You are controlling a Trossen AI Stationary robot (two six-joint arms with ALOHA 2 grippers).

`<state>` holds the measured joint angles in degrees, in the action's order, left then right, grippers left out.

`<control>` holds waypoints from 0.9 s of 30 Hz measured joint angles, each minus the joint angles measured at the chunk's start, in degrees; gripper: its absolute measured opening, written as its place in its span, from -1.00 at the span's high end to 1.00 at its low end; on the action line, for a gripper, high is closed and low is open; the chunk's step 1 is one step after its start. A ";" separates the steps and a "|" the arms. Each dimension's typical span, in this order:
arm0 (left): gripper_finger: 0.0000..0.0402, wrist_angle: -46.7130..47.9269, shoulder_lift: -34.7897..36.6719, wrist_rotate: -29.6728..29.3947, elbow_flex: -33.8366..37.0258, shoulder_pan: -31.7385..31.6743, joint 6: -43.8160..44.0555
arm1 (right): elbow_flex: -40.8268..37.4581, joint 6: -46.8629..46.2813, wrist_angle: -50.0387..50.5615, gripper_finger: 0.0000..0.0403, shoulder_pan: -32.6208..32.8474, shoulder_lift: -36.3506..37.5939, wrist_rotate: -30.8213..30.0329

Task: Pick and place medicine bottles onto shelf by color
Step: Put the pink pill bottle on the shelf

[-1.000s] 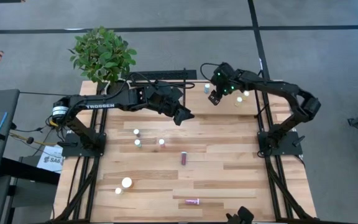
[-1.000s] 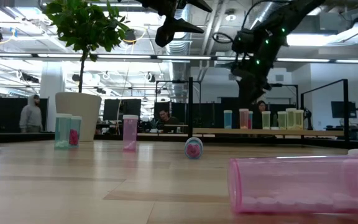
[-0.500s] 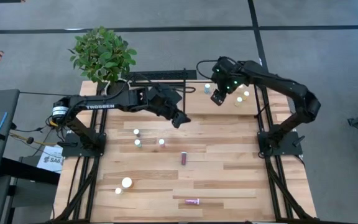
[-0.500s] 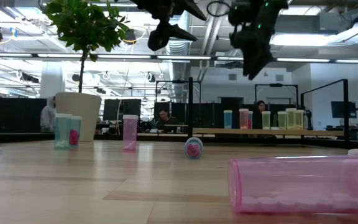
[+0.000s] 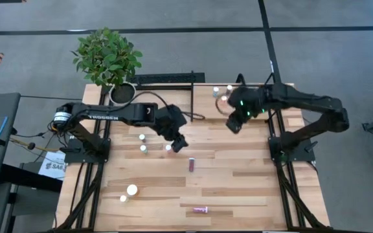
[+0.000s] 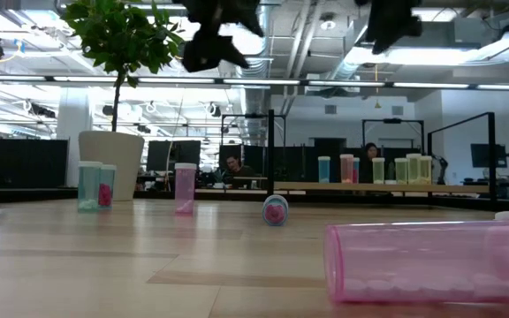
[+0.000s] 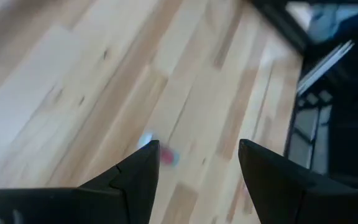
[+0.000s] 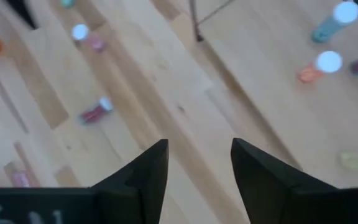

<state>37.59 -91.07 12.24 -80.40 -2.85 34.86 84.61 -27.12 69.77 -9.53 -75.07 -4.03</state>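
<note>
Small white-capped medicine bottles stand on their bases on the plank table at left centre (image 5: 142, 137), (image 5: 144, 149), (image 5: 168, 147). A maroon one (image 5: 192, 164) and a pink one (image 5: 201, 210) lie on their sides. My left gripper (image 5: 179, 142) hovers open above the table beside the standing bottle at centre. In its wrist view, a pink bottle (image 7: 165, 155) shows past its fingers (image 7: 197, 155). My right gripper (image 5: 234, 124) hangs open and empty (image 8: 197, 155) over the table, near the shelf (image 5: 259, 111). The shelf carries several bottles (image 6: 378, 170).
A potted plant (image 5: 109, 58) stands at the far left corner. Two more bottles (image 5: 132, 189) stand near the left front. A large pink bottle (image 6: 431, 261) lies close to the low camera. The shelf's black frame post (image 8: 194, 18) rises at its corner.
My left gripper has gone toward the near edge and down, and has tipped its fingers further downward over the standing bottles. My right gripper has drawn back from the shelf toward the near edge and has risen. The bottles have kept their places.
</note>
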 joint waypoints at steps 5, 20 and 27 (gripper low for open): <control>-0.02 10.26 0.00 -7.51 0.00 3.82 -1.05 | -1.94 -7.59 0.23 0.04 10.81 0.93 -6.30; -0.02 21.35 0.00 -28.56 0.00 17.62 22.37 | -2.68 -10.38 5.75 0.06 22.30 -1.51 -16.84; -0.02 20.78 -0.06 -41.31 0.00 25.22 30.05 | -2.70 -7.52 5.66 0.09 22.68 -1.95 -17.81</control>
<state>58.37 -91.12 -29.07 -80.40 22.37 64.91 81.91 -34.64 75.43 13.15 -77.01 -21.85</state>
